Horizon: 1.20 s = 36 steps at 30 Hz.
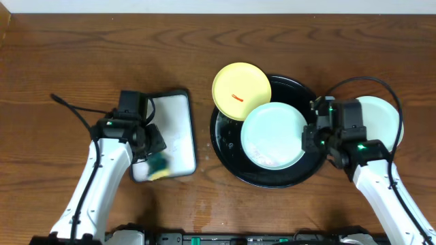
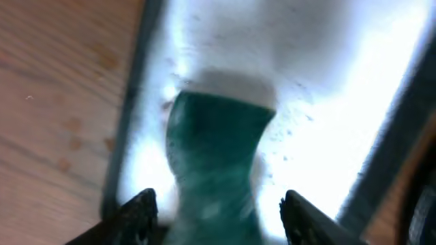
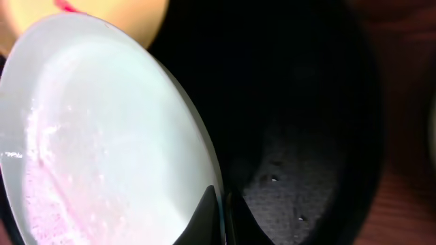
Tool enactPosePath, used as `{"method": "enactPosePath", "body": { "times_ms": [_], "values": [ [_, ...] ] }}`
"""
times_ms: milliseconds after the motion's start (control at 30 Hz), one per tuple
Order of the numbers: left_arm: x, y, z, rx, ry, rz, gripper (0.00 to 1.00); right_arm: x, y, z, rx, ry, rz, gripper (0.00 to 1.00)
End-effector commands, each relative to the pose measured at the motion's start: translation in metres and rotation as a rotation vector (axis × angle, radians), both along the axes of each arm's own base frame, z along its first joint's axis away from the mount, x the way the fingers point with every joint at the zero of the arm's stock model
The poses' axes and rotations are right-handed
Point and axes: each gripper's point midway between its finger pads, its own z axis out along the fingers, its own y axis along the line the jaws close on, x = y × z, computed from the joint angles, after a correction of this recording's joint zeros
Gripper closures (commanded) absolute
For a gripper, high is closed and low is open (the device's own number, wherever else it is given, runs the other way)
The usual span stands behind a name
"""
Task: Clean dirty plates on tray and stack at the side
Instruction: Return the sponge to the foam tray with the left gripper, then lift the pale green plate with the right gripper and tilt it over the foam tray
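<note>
Right pincer (image 1: 311, 139) clamped on rim of mint plate (image 1: 272, 135) held above black tray (image 1: 289, 92) | yellow plate (image 1: 240, 90) overlapping tray rim | 2nd mint plate (image 1: 383, 116) on desk (image 1: 68, 54) beside tray | left pincer (image 1: 154, 155) apart, astride sponge (image 1: 159, 167) on white tray (image 1: 174, 122)

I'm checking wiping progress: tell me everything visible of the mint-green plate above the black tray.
The mint-green plate is round, pale and glossy, with a faint pinkish smear toward its lower left. It is held above the black tray, its upper-left edge overlapping the yellow plate. The right end effector pinches its right rim.
</note>
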Motion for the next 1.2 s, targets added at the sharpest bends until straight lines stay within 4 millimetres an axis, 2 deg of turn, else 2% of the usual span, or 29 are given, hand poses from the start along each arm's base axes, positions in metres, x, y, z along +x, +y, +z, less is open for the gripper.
{"method": "enactPosePath", "body": {
  "times_ms": [0, 33, 133, 200, 333, 533, 567, 667, 767, 833, 933, 1033, 1167],
  "values": [
    [0.012, -0.024, 0.04, -0.137, -0.131, -0.077, 0.35, 0.014, 0.03, 0.04, 0.028, -0.105, 0.084, 0.99],
    [0.012, -0.026, 0.046, -0.149, -0.154, -0.082, 0.31, 0.016, 0.038, 0.048, 0.034, -0.124, 0.105, 0.99],
    [0.009, -0.03, 0.069, -0.173, -0.238, -0.095, 0.29, 0.024, 0.058, 0.072, 0.007, -0.193, 0.125, 0.99],
    [0.004, -0.033, 0.084, -0.191, -0.296, -0.106, 0.28, 0.028, 0.071, 0.082, -0.013, -0.224, 0.149, 0.99],
    [-0.012, -0.042, 0.119, -0.249, -0.425, -0.143, 0.28, 0.036, 0.114, 0.097, -0.024, -0.288, 0.224, 0.99],
    [-0.049, -0.046, 0.16, -0.285, -0.6, -0.184, 0.27, 0.054, 0.186, 0.095, -0.017, -0.377, 0.31, 0.99],
    [-0.056, -0.046, 0.165, -0.285, -0.627, -0.188, 0.23, 0.057, 0.2, 0.093, -0.014, -0.39, 0.325, 0.99],
    [-0.073, -0.045, 0.174, -0.283, -0.681, -0.194, 0.2, 0.061, 0.24, 0.087, 0.014, -0.422, 0.378, 0.99],
    [-0.088, -0.043, 0.177, -0.281, -0.71, -0.197, 0.19, 0.06, 0.27, 0.087, -0.017, -0.49, 0.464, 0.99],
    [-0.094, -0.043, 0.177, -0.28, -0.712, -0.197, 0.18, 0.061, 0.278, 0.095, -0.073, -0.564, 0.476, 0.99],
    [-0.096, -0.043, 0.175, -0.28, -0.708, -0.197, 0.18, 0.06, 0.285, 0.118, -0.186, -0.701, 0.47, 0.99],
    [-0.096, -0.043, 0.175, -0.28, -0.706, -0.196, 0.18, 0.051, 0.294, 0.139, -0.288, -0.811, 0.498, 0.99],
    [-0.096, -0.043, 0.175, -0.281, -0.706, -0.196, 0.18, 0.04, 0.296, 0.162, -0.377, -0.905, 0.474, 0.99]
  ]
}}
